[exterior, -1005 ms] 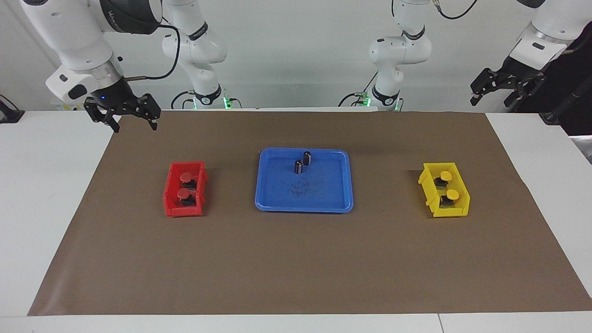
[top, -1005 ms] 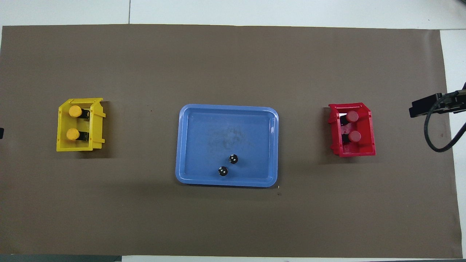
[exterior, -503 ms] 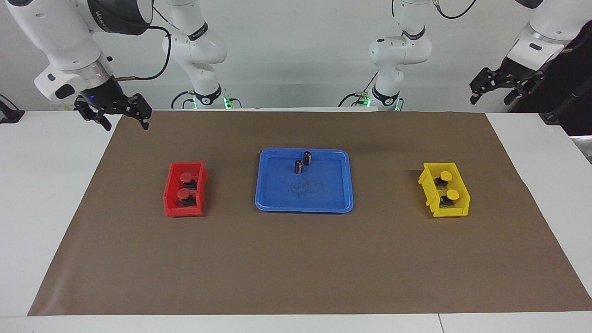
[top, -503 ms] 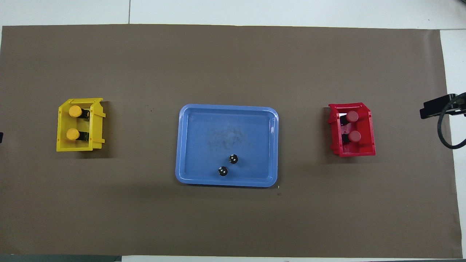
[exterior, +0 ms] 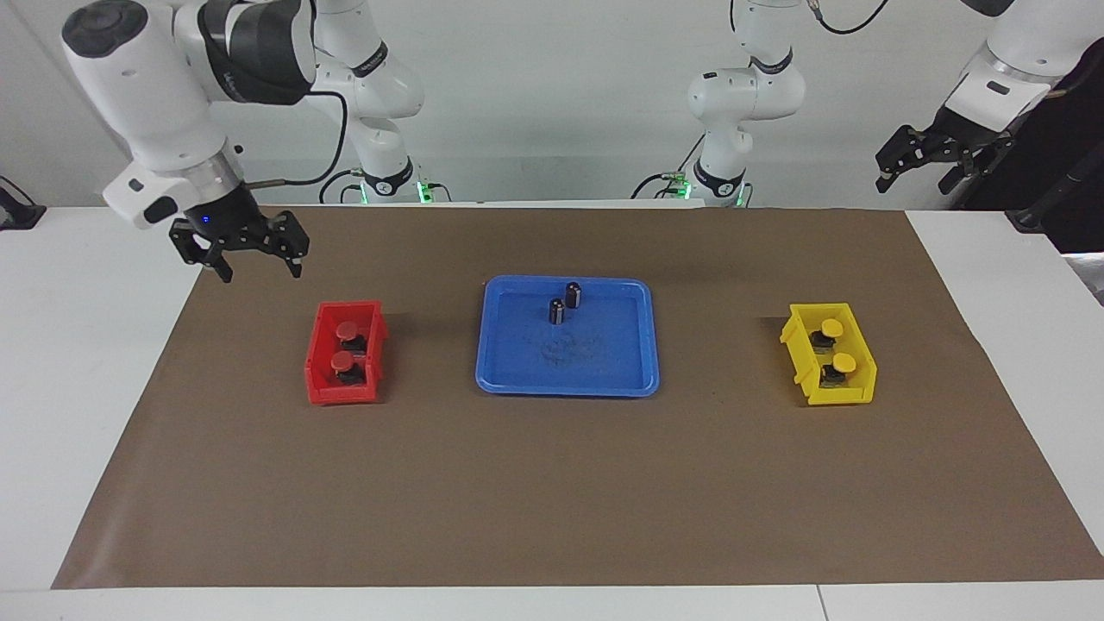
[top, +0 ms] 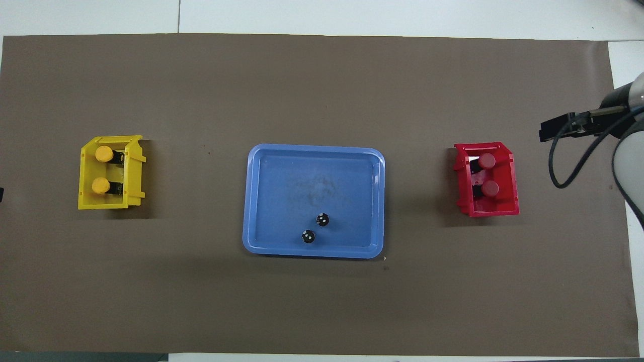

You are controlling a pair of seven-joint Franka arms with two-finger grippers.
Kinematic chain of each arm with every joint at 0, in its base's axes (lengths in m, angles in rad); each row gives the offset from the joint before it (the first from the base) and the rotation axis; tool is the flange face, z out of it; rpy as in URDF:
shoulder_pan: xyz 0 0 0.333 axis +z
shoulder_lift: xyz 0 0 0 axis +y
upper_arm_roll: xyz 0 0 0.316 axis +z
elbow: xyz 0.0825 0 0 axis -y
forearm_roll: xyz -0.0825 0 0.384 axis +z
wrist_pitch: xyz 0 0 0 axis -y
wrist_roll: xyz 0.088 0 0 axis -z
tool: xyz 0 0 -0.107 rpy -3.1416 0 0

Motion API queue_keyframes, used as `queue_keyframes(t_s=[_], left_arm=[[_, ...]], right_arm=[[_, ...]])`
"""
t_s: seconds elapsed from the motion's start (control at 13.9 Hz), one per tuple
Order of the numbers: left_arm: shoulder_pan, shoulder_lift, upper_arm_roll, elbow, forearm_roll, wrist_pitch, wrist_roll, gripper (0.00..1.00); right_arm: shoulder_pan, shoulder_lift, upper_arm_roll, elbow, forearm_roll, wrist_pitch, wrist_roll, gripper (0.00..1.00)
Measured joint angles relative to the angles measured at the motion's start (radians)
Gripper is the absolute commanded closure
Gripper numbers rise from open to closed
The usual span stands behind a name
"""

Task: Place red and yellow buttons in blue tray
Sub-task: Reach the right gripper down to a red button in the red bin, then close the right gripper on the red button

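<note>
Two red buttons (exterior: pixel 347 329) (top: pixel 486 161) sit in a small red bin (exterior: pixel 321 379) toward the right arm's end of the table. Two yellow buttons (exterior: pixel 831 328) (top: pixel 104 154) sit in a small yellow bin (exterior: pixel 854 390) toward the left arm's end. The blue tray (exterior: pixel 604 366) (top: pixel 282 201) lies between the bins. My right gripper (exterior: pixel 260 272) hangs open and empty over the brown mat, beside the red bin on its outer side. My left gripper (exterior: pixel 912 183) waits open and empty, raised over the table's edge at the left arm's end.
Two small dark cylinders with white-dotted black tops (exterior: pixel 573 294) (top: pixel 322 219) stand in the tray, in the part nearest the robots. A brown mat (exterior: pixel 552 483) covers most of the white table. A black cable (top: pixel 578 161) loops from the right arm.
My right gripper first drew back toward the mat's corner, then swung down and in toward the red bin. The left gripper has hardly moved. Buttons, bins and tray lie unchanged.
</note>
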Motion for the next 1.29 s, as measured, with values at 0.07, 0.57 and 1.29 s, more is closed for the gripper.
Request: queue_keyframes(t_s=[0.07,0.57,1.29], left_arm=[[0.000,0.000,0.000,0.000,0.000,-0.001,0.000,0.00],[0.000,0.000,-0.003,-0.001,0.000,-0.013,0.000,0.00],[0.000,-0.047,-0.002,-0.081,0.000,-0.007,0.000,0.00]], right_arm=[[0.000,0.033,0.000,-0.021,0.001,0.057,0.001,0.04],[0.062,0.085,0.001,-0.215,0.004,0.303,0.088,0.21],[0.050,0.093,-0.004,-0.327,0.004,0.409,0.091,0.31]])
